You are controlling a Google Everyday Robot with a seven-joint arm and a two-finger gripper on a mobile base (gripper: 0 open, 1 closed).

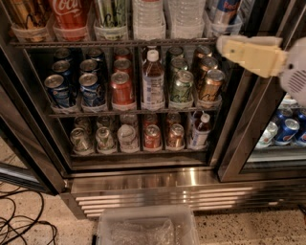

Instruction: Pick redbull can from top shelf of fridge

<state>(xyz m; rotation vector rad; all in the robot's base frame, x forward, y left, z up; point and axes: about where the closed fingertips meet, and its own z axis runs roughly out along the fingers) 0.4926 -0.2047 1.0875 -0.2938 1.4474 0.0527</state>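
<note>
The redbull can (224,9), silver and blue with a red mark, stands at the right end of the top shelf (124,43) of the fridge (158,191); its top is cut off by the frame's edge. On the same shelf are a gold can, a red Coca-Cola can (71,16), a green-and-white can and clear water bottles (149,16). My cream-coloured gripper (224,47) comes in from the right and points left. Its tip is level with the top shelf's front edge, just below the redbull can and apart from it. It holds nothing that I can see.
Two lower racks hold short cans and small bottles (153,81). A dark upright door frame (236,134) stands below the gripper, with blue cans (287,129) in the compartment to its right. A clear plastic bin (146,229) sits on the floor in front, and cables (19,225) lie at the left.
</note>
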